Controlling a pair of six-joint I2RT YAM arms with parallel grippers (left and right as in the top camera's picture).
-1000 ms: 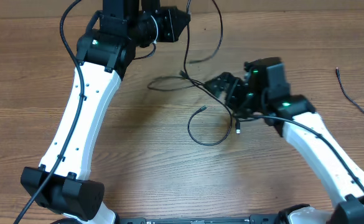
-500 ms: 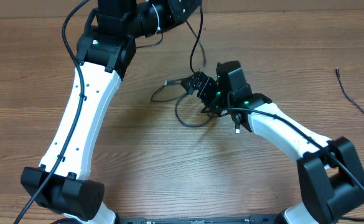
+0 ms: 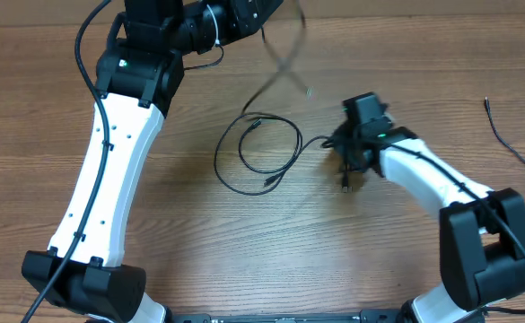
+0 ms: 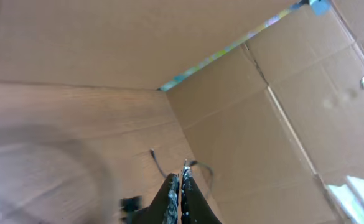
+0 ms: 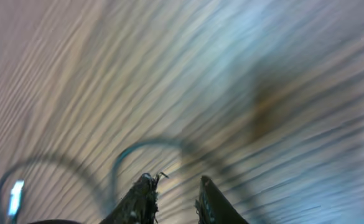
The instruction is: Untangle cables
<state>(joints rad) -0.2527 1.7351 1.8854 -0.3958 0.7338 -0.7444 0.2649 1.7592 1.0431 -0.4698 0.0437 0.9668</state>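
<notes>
Thin black cables lie in loose loops point(image 3: 218, 158) on the wooden table between the arms. One strand point(image 3: 280, 67) rises blurred from the loops to my left gripper point(image 3: 278, 9), held high at the back. In the left wrist view that gripper point(image 4: 182, 180) is shut, with a thin cable point(image 4: 157, 163) showing past its tips. My right gripper point(image 3: 345, 154) is low, at the right end of the loops, where a strand leads into it and a small plug point(image 3: 344, 187) lies just below. In the right wrist view its fingertips point(image 5: 174, 180) stand narrowly apart, with a blurred cable loop point(image 5: 144, 145) beyond them.
A separate black cable point(image 3: 504, 139) lies at the far right edge of the table. A cardboard wall point(image 4: 262, 124) stands behind the table. The right arm's white forearm point(image 3: 424, 175) crosses the right side of the table.
The left gripper has lifted its strand up and back. The loops have spread out to the left. The right gripper has swung left, then back right, and its jaws have narrowed from wide open.
</notes>
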